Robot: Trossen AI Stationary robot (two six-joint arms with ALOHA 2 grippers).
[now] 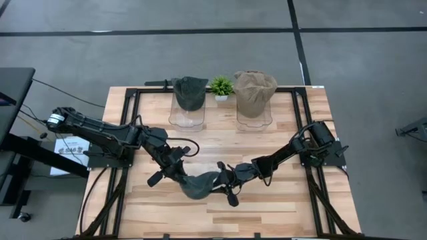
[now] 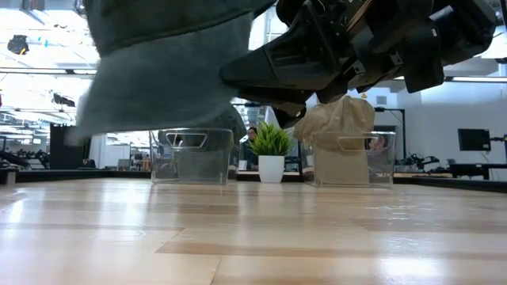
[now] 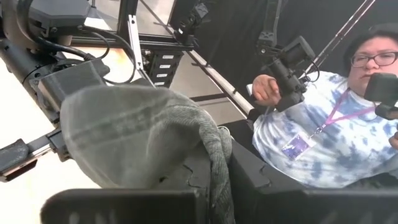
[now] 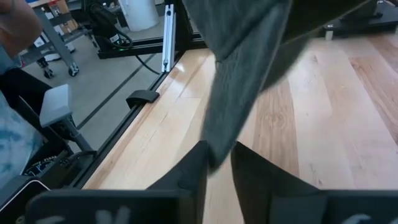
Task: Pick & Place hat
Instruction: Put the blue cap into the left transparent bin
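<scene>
Grey knit hat (image 1: 202,184) hangs between the two grippers over the near middle of the table (image 1: 280,143), off the wood in the low view. Left gripper (image 1: 181,175) clamps the hat's left side; its wrist view shows the fabric bunched over the fingers. Right gripper (image 1: 223,177) meets the hat's right edge; in its wrist view a hem of the hat (image 4: 239,93) drops into the narrow gap between the fingers (image 4: 189,174), but whether they pinch it cannot be told.

Containers: two clear bins at the far edge. Left bin (image 1: 187,112) holds a dark grey hat (image 1: 189,91), standing up out of it. Right bin (image 1: 254,115) holds a tan hat (image 1: 254,90), likewise poking above the rim. Small potted plant (image 1: 221,87) sits between the bins.

View differences: only the high view shows both arms whole and the bins from above. Low view shows the lifted hat (image 2: 166,67) well above the table and the bins side on. Left wrist view best shows a person (image 3: 323,134) in a tie-dye shirt with a lanyard, beyond the table.

Pose: left arm (image 1: 107,133) reaches in from the left edge, right arm (image 1: 293,150) from the right edge, both angled toward the near centre, wrists converging on the hat.
</scene>
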